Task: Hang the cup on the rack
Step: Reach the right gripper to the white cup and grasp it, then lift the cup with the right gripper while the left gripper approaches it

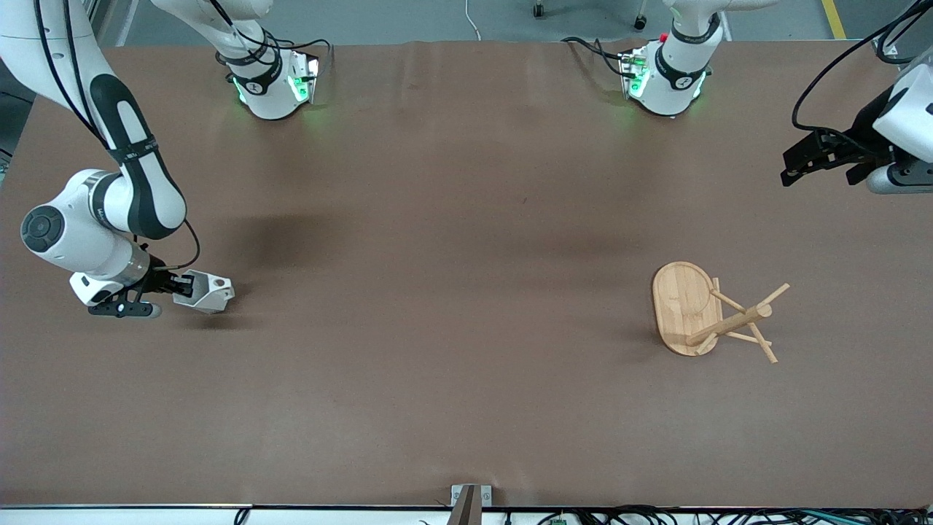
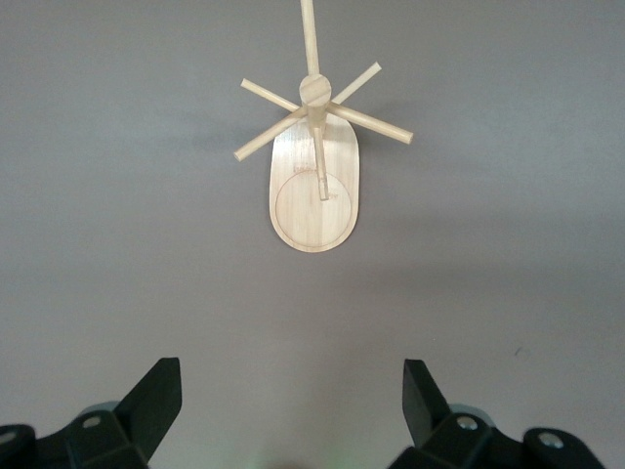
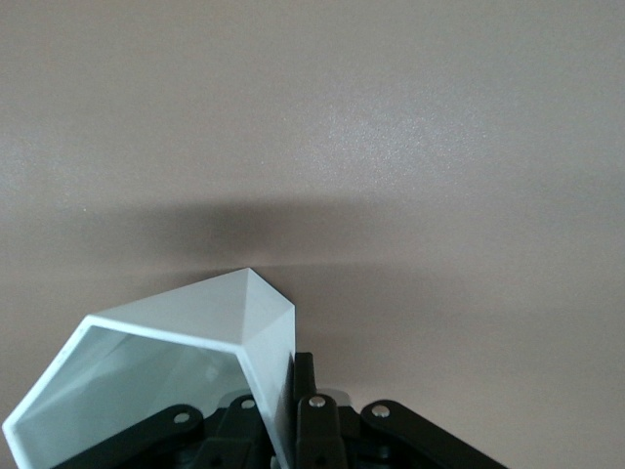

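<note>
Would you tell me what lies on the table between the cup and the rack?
Nothing: the front view shows bare table between the cup and the rack.

The cup runs off the right wrist view's edge, its base unseen where the right gripper pinches its wall; the left gripper shows fingertips only; the rack loses one peg's tip
</note>
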Tool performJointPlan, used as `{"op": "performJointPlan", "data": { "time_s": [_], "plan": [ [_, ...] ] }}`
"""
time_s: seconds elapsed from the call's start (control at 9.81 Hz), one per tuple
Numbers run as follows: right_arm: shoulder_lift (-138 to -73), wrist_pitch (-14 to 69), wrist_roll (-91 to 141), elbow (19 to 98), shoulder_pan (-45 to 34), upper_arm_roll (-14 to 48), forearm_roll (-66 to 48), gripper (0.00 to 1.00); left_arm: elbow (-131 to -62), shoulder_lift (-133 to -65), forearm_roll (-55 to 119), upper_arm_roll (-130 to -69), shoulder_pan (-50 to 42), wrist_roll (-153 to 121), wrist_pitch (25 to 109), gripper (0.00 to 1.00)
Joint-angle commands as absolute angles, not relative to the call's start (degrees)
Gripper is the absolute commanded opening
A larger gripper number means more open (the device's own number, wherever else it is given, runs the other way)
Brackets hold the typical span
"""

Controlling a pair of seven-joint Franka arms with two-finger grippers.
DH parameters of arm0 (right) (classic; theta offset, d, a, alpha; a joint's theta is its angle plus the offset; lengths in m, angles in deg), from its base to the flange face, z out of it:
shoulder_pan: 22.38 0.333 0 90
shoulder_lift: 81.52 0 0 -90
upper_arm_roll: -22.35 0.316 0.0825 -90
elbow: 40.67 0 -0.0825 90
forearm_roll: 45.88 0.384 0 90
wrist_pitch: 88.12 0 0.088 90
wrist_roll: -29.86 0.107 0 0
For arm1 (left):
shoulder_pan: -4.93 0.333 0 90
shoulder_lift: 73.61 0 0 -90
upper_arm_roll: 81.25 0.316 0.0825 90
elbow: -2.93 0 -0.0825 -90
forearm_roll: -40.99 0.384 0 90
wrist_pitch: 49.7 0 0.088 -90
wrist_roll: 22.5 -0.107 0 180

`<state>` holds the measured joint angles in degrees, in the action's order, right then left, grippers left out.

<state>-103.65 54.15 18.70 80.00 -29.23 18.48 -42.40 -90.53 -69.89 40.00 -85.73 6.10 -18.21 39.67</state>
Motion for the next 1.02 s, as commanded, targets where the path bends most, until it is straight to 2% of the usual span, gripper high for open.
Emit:
{"op": "performJointPlan", "data": {
  "time_s": [0.0,0.31,0.51,0.71,0.92],
  "plan": [
    [-102.80,48.50,17.64,77.21,-29.32,18.84,-41.39,0.00,-91.02,-70.27,40.82,-86.09,6.07,-19.25,38.90,1.00],
    [-97.80,30.32,18.34,67.64,-27.66,19.62,-41.31,0.00,-90.50,-70.88,38.46,-86.62,4.15,-19.34,38.99,1.00],
    [-94.46,22.48,26.90,63.32,-27.65,24.78,-37.72,0.00,-90.41,-74.03,38.36,-86.96,-2.15,-19.16,40.12,1.00],
    [-92.25,22.01,34.49,62.95,-27.74,32.69,-35.26,0.00,-90.23,-76.41,37.22,-87.05,-8.40,-19.33,43.10,1.00],
    [-92.42,21.92,34.26,63.48,-27.57,35.36,-16.96,0.00,-90.23,-77.47,34.50,-87.06,-14.55,-20.03,47.49,1.00]
  ]
}}
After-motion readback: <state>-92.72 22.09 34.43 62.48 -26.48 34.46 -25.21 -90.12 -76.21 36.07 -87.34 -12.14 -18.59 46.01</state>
